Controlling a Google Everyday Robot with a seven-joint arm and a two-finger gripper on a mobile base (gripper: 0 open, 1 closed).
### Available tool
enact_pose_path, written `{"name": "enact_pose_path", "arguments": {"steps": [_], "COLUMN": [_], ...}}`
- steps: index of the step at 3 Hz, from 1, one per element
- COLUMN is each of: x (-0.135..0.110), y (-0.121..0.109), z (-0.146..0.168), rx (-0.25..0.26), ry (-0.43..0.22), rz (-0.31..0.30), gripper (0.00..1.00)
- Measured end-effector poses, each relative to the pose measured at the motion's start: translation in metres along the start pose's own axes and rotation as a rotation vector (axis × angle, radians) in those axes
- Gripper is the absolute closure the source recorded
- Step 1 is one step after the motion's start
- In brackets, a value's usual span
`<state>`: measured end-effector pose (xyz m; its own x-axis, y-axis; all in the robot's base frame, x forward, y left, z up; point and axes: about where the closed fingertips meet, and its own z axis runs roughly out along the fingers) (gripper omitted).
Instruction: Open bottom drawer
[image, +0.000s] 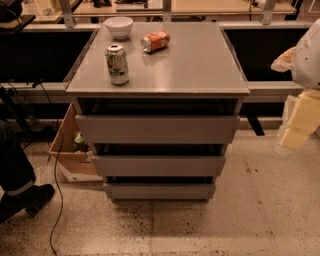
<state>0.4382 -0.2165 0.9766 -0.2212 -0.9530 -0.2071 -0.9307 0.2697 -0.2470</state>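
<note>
Speckled floor (210, 227) is seen in front, and just above it the bottom drawer (160, 191), lowest in the grey cabinet (157, 129), is found shut. Nothing of the task is judged done: reaching, gripping and pulling are all left. The tool (296, 125) is held at the right edge, well apart from the cabinet and not touching it. Its jaws are open.

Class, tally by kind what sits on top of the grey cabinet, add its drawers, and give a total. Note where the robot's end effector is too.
Cans: 2 (green can upright, orange can on its side)
Bowls: 1 (white bowl)
Drawers: 3 (top drawer, middle drawer, bottom drawer)
Total: 6
The end effector hangs at the right edge, apart from the cabinet.
</note>
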Motion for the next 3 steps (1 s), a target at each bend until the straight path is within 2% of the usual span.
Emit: {"name": "enact_pose_path", "arguments": {"steps": [2,3], "x": [-0.002,-0.007], "y": [-0.002,0.009], "z": [0.019,0.086], "rx": [-0.016,-0.096], "ry": [-0.028,-0.100], "rz": [0.003,0.003], "gripper": [0.00,0.00]}}
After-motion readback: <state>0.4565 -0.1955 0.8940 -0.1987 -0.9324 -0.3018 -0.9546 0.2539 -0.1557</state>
